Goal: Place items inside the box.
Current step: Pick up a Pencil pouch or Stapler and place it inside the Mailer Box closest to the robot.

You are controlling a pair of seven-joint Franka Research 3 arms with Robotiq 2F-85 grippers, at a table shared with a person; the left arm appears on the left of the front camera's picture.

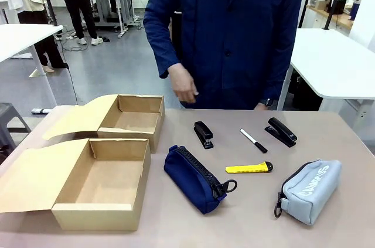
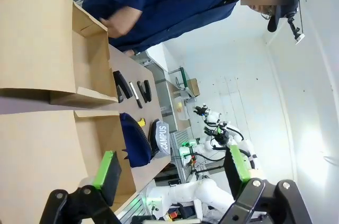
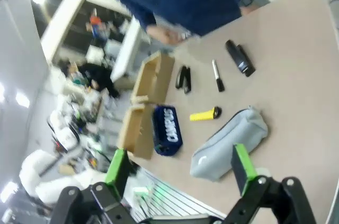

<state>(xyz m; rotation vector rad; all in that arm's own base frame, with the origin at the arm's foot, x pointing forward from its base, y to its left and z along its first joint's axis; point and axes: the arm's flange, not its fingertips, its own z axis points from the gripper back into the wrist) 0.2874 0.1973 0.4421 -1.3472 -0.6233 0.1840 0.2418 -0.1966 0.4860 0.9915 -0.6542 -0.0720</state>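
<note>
A lab with white tables lies behind the beige worktop [image 1: 328,136], and a person stands at its far side. The near box [image 1: 96,217] and far box [image 1: 126,135], at left, are empty, so I judge nothing is packed yet. The left end effector [image 2: 172,160] and right end effector [image 3: 179,163] gape, holding nothing. Still to be boxed are the navy pouch [image 1: 193,179] near centre, the grey pouch [image 1: 310,190] near right, the black stapler [image 1: 203,134] farther back and the yellow knife [image 1: 249,168] between the pouches.

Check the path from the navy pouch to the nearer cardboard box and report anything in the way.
Nothing visible blocks it: the navy pouch lies just beside the nearer cardboard box, only bare table between them.
</note>
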